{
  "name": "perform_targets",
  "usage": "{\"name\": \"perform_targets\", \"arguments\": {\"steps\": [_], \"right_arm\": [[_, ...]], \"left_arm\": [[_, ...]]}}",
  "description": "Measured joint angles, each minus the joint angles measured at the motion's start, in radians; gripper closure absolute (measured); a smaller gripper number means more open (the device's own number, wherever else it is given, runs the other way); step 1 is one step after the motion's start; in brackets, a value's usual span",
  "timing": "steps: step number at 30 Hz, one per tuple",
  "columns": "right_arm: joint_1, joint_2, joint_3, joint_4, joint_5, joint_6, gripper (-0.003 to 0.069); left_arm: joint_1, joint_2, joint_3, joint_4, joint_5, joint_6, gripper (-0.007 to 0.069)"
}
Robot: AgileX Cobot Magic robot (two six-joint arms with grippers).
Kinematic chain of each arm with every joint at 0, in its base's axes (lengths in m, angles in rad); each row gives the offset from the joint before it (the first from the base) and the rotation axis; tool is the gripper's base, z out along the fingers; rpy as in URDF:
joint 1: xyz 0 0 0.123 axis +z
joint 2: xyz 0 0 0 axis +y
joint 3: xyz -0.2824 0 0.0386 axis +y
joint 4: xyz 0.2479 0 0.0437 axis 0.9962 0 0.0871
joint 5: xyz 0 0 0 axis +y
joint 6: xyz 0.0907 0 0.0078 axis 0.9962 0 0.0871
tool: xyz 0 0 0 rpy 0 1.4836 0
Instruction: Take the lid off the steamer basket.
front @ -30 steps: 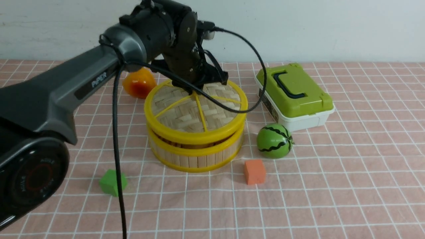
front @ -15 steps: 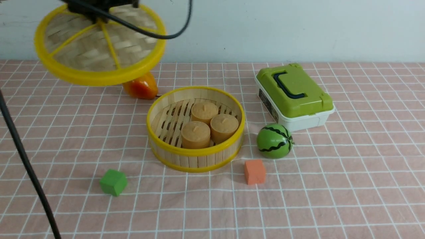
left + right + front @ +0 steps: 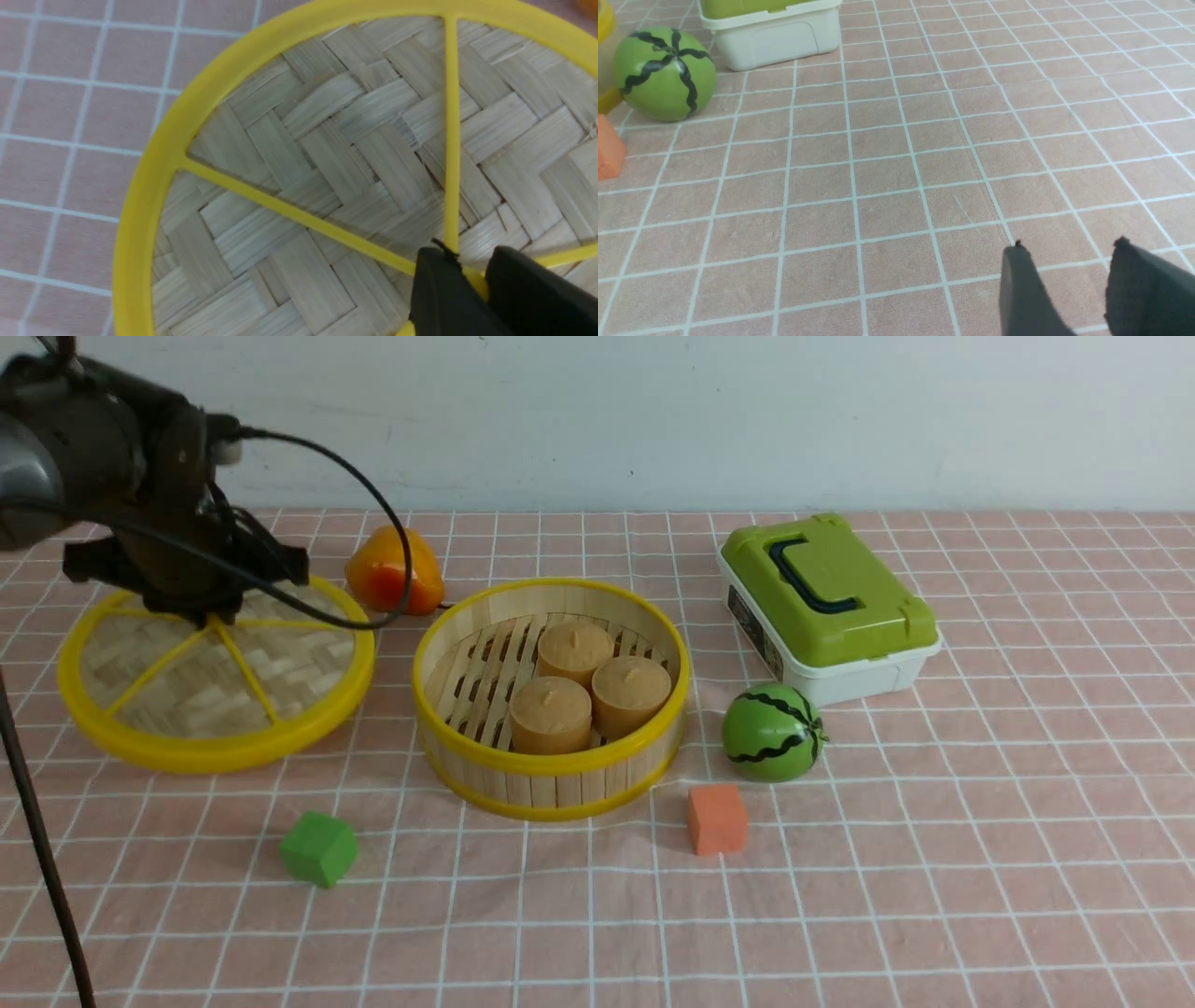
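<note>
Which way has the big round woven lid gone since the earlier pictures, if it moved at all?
Yes: the lid has moved left, off the steamer basket, which stayed put, to beside it.

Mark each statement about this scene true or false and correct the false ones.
1. The left gripper is closed on the knob of the lid. True.
2. The lid covers the steamer basket. False: it is off, to the basket's left.
3. Three brown buns sit inside the basket. True.
4. The right gripper is holding the orange block. False: its fingers are apart with nothing between them.
5. The green box lid has a dark handle. True.
</note>
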Motion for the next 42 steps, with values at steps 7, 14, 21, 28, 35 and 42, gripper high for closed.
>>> {"name": "perform_targets", "arguments": {"steps": [7, 14, 21, 28, 35, 42], "right_arm": [[0.000, 0.000, 0.000, 0.000, 0.000, 0.000, 0.0418], [0.000, 0.000, 0.000, 0.000, 0.000, 0.000, 0.0418], [0.000, 0.000, 0.000, 0.000, 0.000, 0.000, 0.0418], [0.000, 0.000, 0.000, 0.000, 0.000, 0.000, 0.0418], [0.000, 0.000, 0.000, 0.000, 0.000, 0.000, 0.0418], [0.000, 0.000, 0.000, 0.000, 0.000, 0.000, 0.0418]], "left_arm": [[0.000, 0.074, 0.004, 0.007, -0.059, -0.051, 0.0522], [0.000, 0.072, 0.006, -0.017, -0.083, -0.060, 0.0363], [0.000, -0.062, 0.009, -0.027, -0.047, -0.027, 0.0317], [0.000, -0.465, 0.010, -0.086, -0.042, 0.097, 0.0634], [0.000, -0.789, 0.114, -0.122, -0.040, 0.181, 0.0637], [0.000, -1.153, 0.493, -0.248, -0.146, 0.188, 0.0637]]}}
